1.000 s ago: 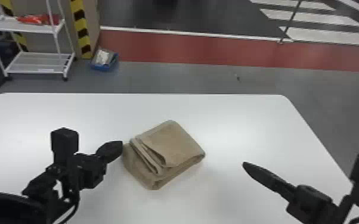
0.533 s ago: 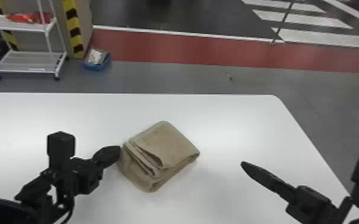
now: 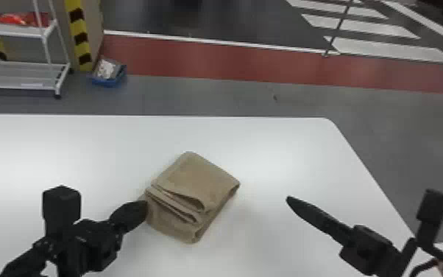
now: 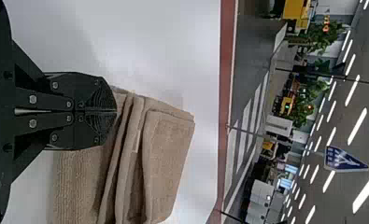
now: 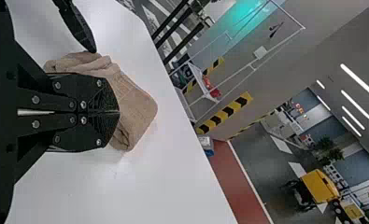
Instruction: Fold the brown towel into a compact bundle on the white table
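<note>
We see the brown towel (image 3: 198, 180) folded short of the white table's (image 3: 84, 147) far edge — left claw (image 3: 145, 207) closed at its left side, right claw (image 3: 288, 199) closed, apart on its right.

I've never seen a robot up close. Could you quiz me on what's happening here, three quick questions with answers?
1. True or false: the brown towel lies folded on the white table.
2. Fill in: the right gripper has its jaws ____ (one word).
3. Which is nearer the towel?
A) the right gripper
B) the left gripper
C) both equally near

Key: 1 true; 2 shut; 3 B
</note>
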Robot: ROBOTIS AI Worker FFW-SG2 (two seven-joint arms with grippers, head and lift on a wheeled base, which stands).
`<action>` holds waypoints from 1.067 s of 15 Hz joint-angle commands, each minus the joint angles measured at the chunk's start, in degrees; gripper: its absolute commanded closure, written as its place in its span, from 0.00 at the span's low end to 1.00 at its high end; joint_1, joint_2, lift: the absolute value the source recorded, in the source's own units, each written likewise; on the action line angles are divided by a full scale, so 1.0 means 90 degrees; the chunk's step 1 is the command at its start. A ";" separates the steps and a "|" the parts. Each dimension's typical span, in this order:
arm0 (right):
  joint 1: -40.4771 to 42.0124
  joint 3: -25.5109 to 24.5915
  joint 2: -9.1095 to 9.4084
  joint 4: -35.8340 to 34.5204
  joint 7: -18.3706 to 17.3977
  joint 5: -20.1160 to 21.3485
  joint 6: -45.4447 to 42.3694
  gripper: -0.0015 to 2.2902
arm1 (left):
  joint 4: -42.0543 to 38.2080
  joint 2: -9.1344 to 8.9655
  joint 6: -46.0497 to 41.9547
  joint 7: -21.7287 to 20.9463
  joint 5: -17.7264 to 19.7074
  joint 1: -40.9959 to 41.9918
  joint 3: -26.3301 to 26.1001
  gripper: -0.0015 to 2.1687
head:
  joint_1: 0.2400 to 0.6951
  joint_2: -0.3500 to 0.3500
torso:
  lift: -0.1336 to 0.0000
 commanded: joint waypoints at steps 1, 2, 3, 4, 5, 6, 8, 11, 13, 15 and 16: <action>0.0000 -0.0053 0.0004 0.0004 0.0000 -0.0055 0.0000 0.86 | -0.0192 -0.0024 0.0216 0.0010 0.0005 0.0170 -0.0041 0.62 | 1.00 0.17 | 0.07; 0.0000 -0.0073 0.0023 0.0043 0.0029 -0.0055 0.0000 0.86 | -0.0319 -0.0033 0.0372 0.0010 0.0005 0.0277 -0.0051 0.62 | 1.00 0.15 | 0.07; 0.0000 -0.0083 0.0023 0.0072 0.0049 -0.0055 0.0000 0.86 | -0.0475 -0.0033 0.0528 0.0020 0.0005 0.0375 -0.0051 0.62 | 1.00 0.14 | 0.07; 0.0000 -0.0092 0.0033 0.0111 0.0049 -0.0055 -0.0019 0.86 | -0.0641 -0.0033 0.0645 0.0020 0.0005 0.0502 -0.0051 0.62 | 1.00 0.13 | 0.07; -0.0040 -0.0102 0.0033 0.0160 0.0049 -0.0045 -0.0078 0.86 | -0.0778 -0.0033 0.0821 0.0020 -0.0005 0.0589 -0.0061 0.62 | 1.00 0.12 | 0.07; -0.0098 -0.0112 0.0033 0.0238 0.0039 -0.0026 -0.0097 0.86 | -0.0875 -0.0033 0.0821 0.0020 -0.0005 0.0658 -0.0070 0.62 | 1.00 0.11 | 0.07; -0.0293 -0.0044 0.0033 0.0502 -0.0010 0.0335 -0.0215 0.86 | -0.1129 -0.0024 0.0665 0.0078 -0.0005 0.0775 0.0008 0.62 | 1.00 0.07 | 0.07; -0.0762 0.0445 0.0014 0.1215 -0.0039 0.1253 -0.0488 0.86 | -0.1305 0.0015 0.0255 0.0117 -0.0014 0.0765 0.0213 0.62 | 1.00 0.06 | 0.07; -0.1045 0.0894 -0.0055 0.1674 -0.0029 0.1595 -0.0761 0.86 | -0.1305 0.0006 0.0157 0.0137 -0.0014 0.0707 0.0369 0.62 | 1.00 0.10 | 0.07; -0.1338 0.1304 -0.0064 0.1996 -0.0059 0.1898 -0.1015 0.86 | -0.1266 0.0006 -0.0097 0.0166 -0.0014 0.0707 0.0447 0.62 | 1.00 0.15 | 0.07; -0.1485 0.1548 -0.0064 0.2104 -0.0147 0.2103 -0.1074 0.86 | -0.1256 0.0006 -0.0116 0.0196 -0.0014 0.0687 0.0467 0.62 | 1.00 0.18 | 0.07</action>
